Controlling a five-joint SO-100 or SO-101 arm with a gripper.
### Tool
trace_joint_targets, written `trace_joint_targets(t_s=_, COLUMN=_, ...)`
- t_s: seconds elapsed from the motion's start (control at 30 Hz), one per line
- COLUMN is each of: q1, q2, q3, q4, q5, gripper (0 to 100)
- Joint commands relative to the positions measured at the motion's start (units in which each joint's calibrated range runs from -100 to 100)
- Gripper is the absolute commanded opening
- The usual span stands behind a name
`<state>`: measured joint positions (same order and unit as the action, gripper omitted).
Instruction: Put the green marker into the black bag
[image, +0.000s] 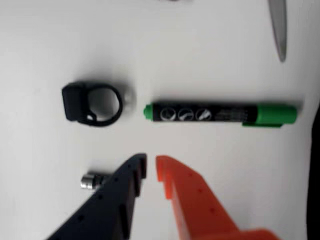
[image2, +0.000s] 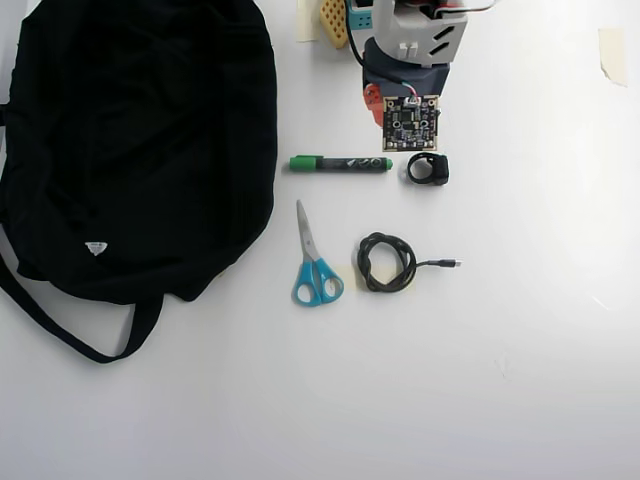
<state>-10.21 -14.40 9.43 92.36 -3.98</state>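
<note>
- The green marker (image2: 339, 163) lies flat on the white table (image2: 520, 380), its long axis running left to right in the overhead view, green cap toward the black bag (image2: 130, 140) and small green end toward a black ring-shaped clip (image2: 428, 169).
- In the wrist view the marker (image: 220, 113) runs across the frame the other way round: cap at the right, green end at the left, white print on the dark barrel.
- The gripper (image: 151, 167) hovers just short of the barrel, its black and orange fingers slightly parted with a narrow gap, holding nothing and not touching the marker.
- The marker sits just right of the bag's edge in the overhead view, with blue-handled scissors (image2: 315, 262) and a coiled black cable (image2: 388, 263) nearer the bottom.
- In the wrist view, a small silvery cylinder (image: 90, 180), possibly a battery, is partly hidden behind the black finger; it is blurred.
- The scissor blade (image: 279, 27) is cut off at the top edge there.
</note>
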Motion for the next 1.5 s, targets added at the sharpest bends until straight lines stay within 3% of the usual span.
trace_joint_targets(t_s=0.0, q1=-0.1, q2=-1.7, q3=-1.0, q4=1.9, q5=0.2, gripper=2)
trace_joint_targets(t_s=0.8, q1=-1.6, q2=-0.9, q3=-0.8, q4=2.0, q5=-0.5, gripper=2)
trace_joint_targets(t_s=1.13, q1=3.1, q2=-0.6, q3=-0.9, q4=1.8, q5=-0.6, gripper=2)
trace_joint_targets(t_s=1.27, q1=7.0, q2=-0.5, q3=-0.8, q4=1.4, q5=-3.7, gripper=2)
trace_joint_targets(t_s=1.47, q1=8.0, q2=-0.5, q3=3.0, q4=-4.2, q5=-4.1, gripper=2)
